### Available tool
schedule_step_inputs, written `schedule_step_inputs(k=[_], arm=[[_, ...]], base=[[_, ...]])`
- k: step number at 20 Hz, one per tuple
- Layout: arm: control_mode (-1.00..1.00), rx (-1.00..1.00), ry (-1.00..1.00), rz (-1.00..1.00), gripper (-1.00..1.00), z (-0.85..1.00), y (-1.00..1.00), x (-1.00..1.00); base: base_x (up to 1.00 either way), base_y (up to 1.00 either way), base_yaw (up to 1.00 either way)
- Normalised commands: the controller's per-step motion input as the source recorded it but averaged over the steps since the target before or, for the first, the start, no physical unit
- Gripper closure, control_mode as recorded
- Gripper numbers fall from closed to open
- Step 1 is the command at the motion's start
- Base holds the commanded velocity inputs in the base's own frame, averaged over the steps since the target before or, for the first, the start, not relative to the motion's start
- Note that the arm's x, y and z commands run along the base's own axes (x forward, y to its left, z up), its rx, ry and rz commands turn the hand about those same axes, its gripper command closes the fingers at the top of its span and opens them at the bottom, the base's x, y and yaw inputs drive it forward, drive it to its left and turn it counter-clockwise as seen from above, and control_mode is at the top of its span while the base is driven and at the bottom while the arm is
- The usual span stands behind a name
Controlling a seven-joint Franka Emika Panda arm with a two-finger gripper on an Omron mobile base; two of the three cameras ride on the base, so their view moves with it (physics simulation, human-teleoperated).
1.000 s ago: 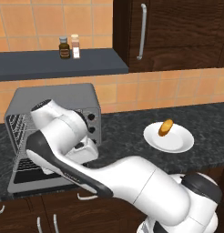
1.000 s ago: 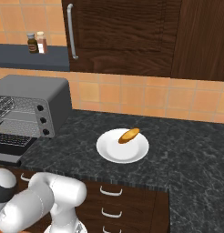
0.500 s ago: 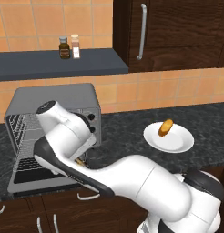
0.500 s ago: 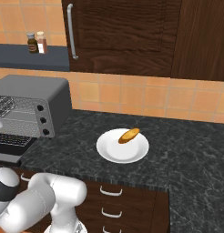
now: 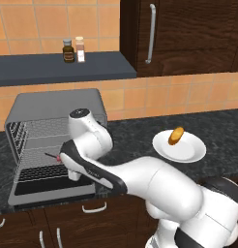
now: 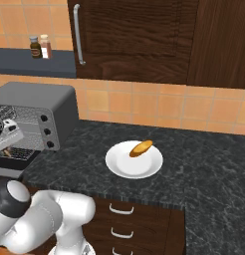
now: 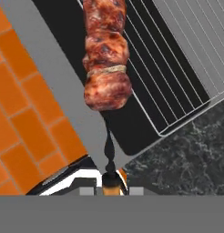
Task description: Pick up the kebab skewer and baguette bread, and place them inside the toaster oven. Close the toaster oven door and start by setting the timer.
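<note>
The jaws are clenched on the kebab skewer (image 7: 106, 54), gripping the thin stick end while the browned meat chunks run away from the gripper (image 7: 111, 181) over a wire rack (image 7: 177, 77). The white arm (image 5: 140, 177) bends low and sweeps left from the base, with the hand at the open front of the toaster oven (image 5: 53, 123). Its door (image 5: 48, 186) lies folded down flat. The skewer's tip pokes out beside the wrist, level with the racks. The baguette (image 6: 141, 148) rests on a white plate (image 6: 125, 167) on the dark speckled counter (image 6: 204, 164), well apart from the oven. Orange tiles back the wall, and two small bottles (image 5: 73, 50) stand on a shelf above.
</note>
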Motion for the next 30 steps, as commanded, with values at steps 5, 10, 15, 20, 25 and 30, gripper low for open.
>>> schedule_step_inputs(k=[5, 10, 15, 20, 25, 30], arm=[[-1.0, 0.01, 0.12, 0.21, 1.0, -0.01, 0.38, 0.59], [-1.0, 0.0, 0.03, 0.14, 1.0, -0.07, 0.42, 0.52], [-1.0, -0.01, 0.0, 0.09, 1.0, -0.32, 0.33, 0.42], [-1.0, 0.0, 0.0, 0.01, 1.0, -0.21, 0.08, 0.26], [-1.0, -0.02, 0.0, 0.0, 1.0, -0.28, 0.0, 0.29], [-1.0, -0.03, 0.0, 0.01, 1.0, -0.32, 0.0, 0.32]], base=[[0.0, 0.0, 0.0], [0.0, 0.0, 0.0], [0.0, 0.0, 0.0], [0.0, 0.0, 0.0], [0.0, 0.0, 0.0], [0.0, 0.0, 0.0]])
